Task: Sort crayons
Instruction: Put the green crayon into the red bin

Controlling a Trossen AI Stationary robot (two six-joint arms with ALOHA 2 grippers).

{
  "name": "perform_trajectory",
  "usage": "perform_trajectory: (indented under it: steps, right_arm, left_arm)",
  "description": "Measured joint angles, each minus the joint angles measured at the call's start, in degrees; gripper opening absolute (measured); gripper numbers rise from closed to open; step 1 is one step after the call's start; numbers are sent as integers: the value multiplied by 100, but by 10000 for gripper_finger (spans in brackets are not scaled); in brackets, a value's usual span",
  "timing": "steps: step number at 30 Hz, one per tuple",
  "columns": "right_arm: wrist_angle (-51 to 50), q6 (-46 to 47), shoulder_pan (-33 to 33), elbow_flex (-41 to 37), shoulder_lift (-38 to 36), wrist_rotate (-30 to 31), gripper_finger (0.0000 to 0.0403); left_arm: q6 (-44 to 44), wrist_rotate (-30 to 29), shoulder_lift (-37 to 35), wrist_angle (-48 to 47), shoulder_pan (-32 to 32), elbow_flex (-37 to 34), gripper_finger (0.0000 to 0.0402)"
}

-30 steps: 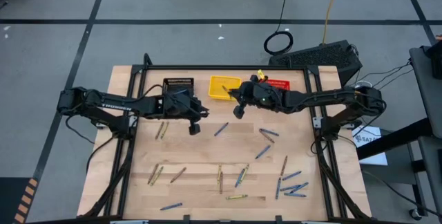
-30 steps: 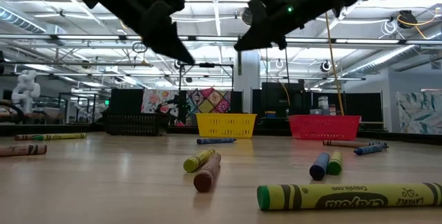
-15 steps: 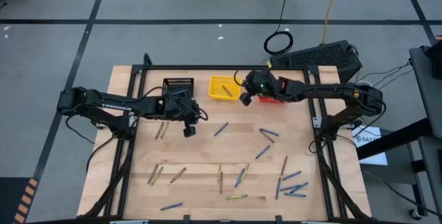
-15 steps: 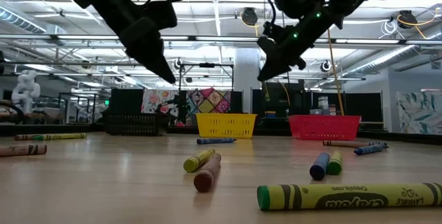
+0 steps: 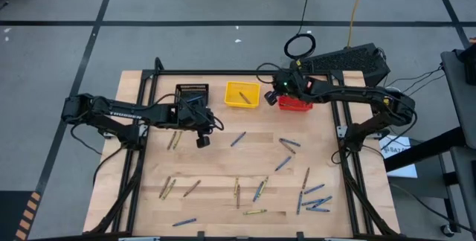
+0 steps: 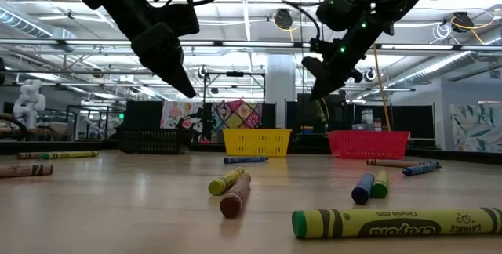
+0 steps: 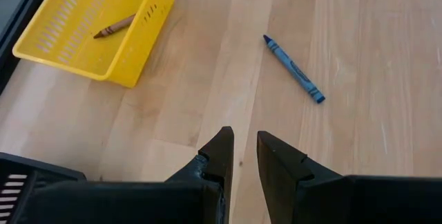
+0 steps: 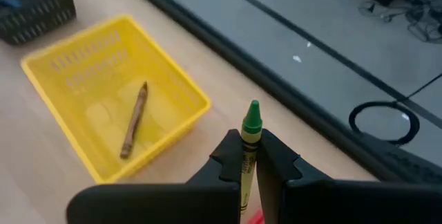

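A wooden table (image 5: pixel 223 159) sits on grey floor, with three mesh baskets along its far edge: black (image 5: pixel 192 92), yellow (image 5: pixel 242 94) and red (image 5: pixel 296 104), probably one per colour. The right gripper (image 8: pixel 251 156) hangs near the red basket, closed on a green crayon (image 8: pixel 248 133), seemingly ready to drop it. The left gripper (image 7: pixel 244 156) hovers near the black basket, fingers slightly parted and empty. One brown crayon (image 8: pixel 134 119) lies in the yellow basket; about twenty loose crayons (image 5: pixel 238 138) are scattered across the table
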Motion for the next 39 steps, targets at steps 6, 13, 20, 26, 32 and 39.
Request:
perform_trajectory:
  steps: [6, 13, 20, 26, 32, 39]
  right_arm:
    - [-339, 110, -74, 0, -602, 137, 0]
    - [-1559, 417, -217, 2, -1001, 130, 0]
    - [-2121, 350, -317, 0, -890, -128, 0]
    - [-2442, 212, -453, 0, -639, -349, 0]
    - [-2715, -200, -509, 0, -285, -346, 0]
    - [-2716, -486, -509, 1, 9, -342, 1]
  left_arm:
    - [-3, 0, 0, -78, 0, 0, 66]
    - [-7, 0, 0, -91, 0, -2, 66]
    - [-9, 0, 0, -95, 0, -2, 66]
    - [-7, 0, 0, -106, 2, -2, 66]
    - [-2, -9, 0, -104, 4, -2, 66]
    - [-2, -21, 0, -97, 2, -2, 66]
